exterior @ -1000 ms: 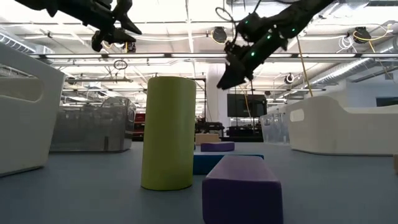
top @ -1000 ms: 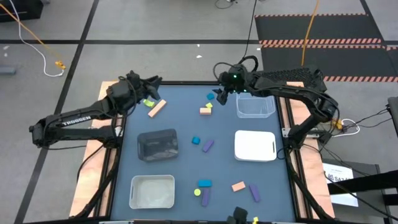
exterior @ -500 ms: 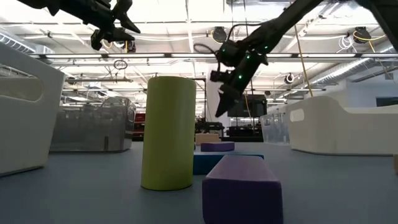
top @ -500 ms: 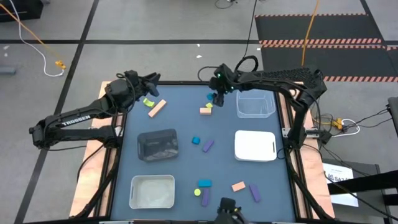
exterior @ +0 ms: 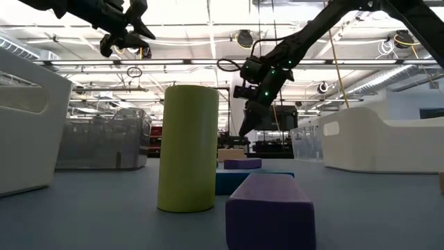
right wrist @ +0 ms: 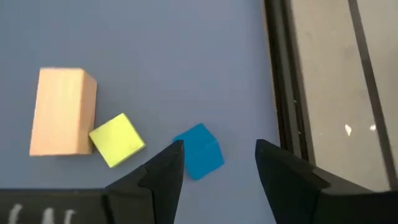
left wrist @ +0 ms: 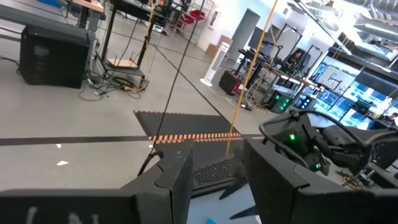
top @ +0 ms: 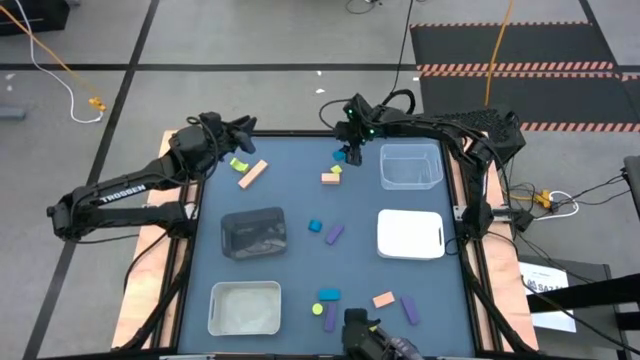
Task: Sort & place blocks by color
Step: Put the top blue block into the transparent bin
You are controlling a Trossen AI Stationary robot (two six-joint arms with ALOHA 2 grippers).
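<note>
My right gripper [top: 348,152] is open and points down over a small blue cube [right wrist: 199,158], which lies on the table below the gap between the fingers, nearer to one finger. Beside the cube lie a yellow-green cube [right wrist: 117,148] and a salmon-tan block [right wrist: 62,111], touching each other. The low view shows this gripper [exterior: 244,129] still above the table. My left gripper [top: 243,127] is open and waits high near the far left corner, above a yellow-green block [top: 238,165] and a tan bar [top: 253,174]. Other blue, purple, yellow-green and tan blocks lie mid-table and near the near edge.
A clear bin [top: 411,166] stands just right of my right gripper, with a white tray [top: 410,234] nearer. A dark bin [top: 253,232] and a pale bin [top: 244,307] stand on the left half. A yellow-green cylinder [exterior: 187,147] and a purple block [exterior: 270,208] lie close to the near edge.
My right gripper has moved a little toward the table's left edge and come down toward the blue cube, while the arm behind it has swung toward the far edge. Its fingers have stayed open. No block has moved.
</note>
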